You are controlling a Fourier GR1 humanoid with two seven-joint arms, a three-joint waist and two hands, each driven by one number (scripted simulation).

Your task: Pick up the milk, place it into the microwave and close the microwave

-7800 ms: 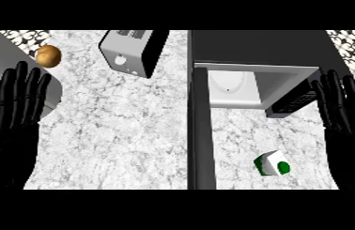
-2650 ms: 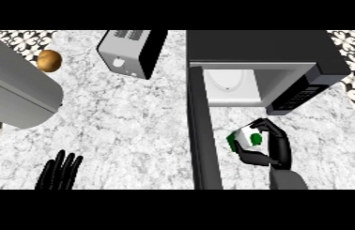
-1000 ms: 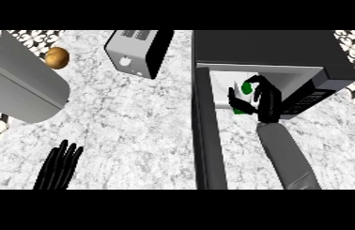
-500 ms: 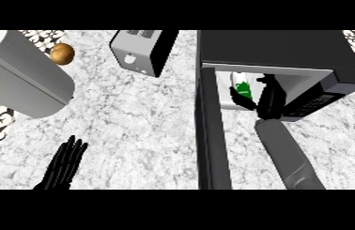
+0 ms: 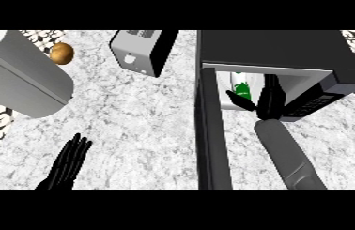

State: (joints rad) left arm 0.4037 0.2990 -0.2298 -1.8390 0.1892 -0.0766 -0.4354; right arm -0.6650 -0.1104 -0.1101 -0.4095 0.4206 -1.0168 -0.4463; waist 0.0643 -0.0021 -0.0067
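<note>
My right hand (image 5: 267, 102) has carried the milk (image 5: 241, 89) off the counter and into the mouth of the microwave (image 5: 277, 50). A moment ago the carton was already inside the white cavity; now it sits in much the same spot, on the far right side of the scene. Only part of the carton shows, white with a green mark, with my thumb curled across its near side and my fingers straightened out, clear of its right side. I cannot see whether its base is resting on the microwave floor.

My grey right forearm runs up from the near edge of the view into the opening. The microwave door (image 5: 209, 140) stands open, swung out toward me as a long dark slab just left of that forearm.

My left hand (image 5: 68, 162) rests at the near left of the marble counter (image 5: 139, 126), fingers straight and close together, holding nothing.

Far left there is a toaster (image 5: 142, 49), a small brown round thing (image 5: 62, 53), and a large grey cylinder (image 5: 31, 76) beside it.

I judge the placing step nearly done. What remains is to draw my arm clear of the opening, then swing the door shut. The arm and door lie close together, so the door cannot close until I am out.
</note>
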